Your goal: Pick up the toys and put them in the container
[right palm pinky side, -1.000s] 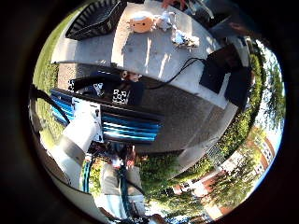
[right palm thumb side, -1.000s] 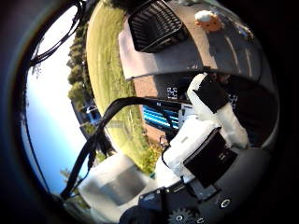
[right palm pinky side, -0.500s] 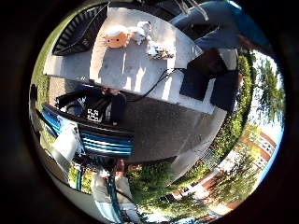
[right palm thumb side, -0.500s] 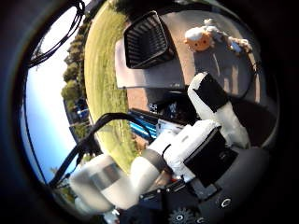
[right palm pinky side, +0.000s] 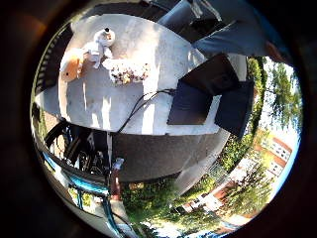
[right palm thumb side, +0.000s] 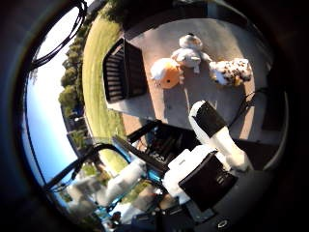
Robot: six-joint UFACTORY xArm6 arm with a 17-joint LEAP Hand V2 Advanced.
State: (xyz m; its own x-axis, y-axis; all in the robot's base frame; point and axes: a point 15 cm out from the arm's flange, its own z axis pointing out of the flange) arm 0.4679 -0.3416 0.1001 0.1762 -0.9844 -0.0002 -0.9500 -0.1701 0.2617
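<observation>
Table fills the upper right of the thumb-side view, well away from the palm. Container, a dark slatted basket, sits at its left end. Just right of it lies the orange toy, then the white toy, then the spotted toy, in a rough row across the top. Hand reaches up from the lower right, fingers straight and holding nothing, nearest the spotted toy though well apart from it.
</observation>
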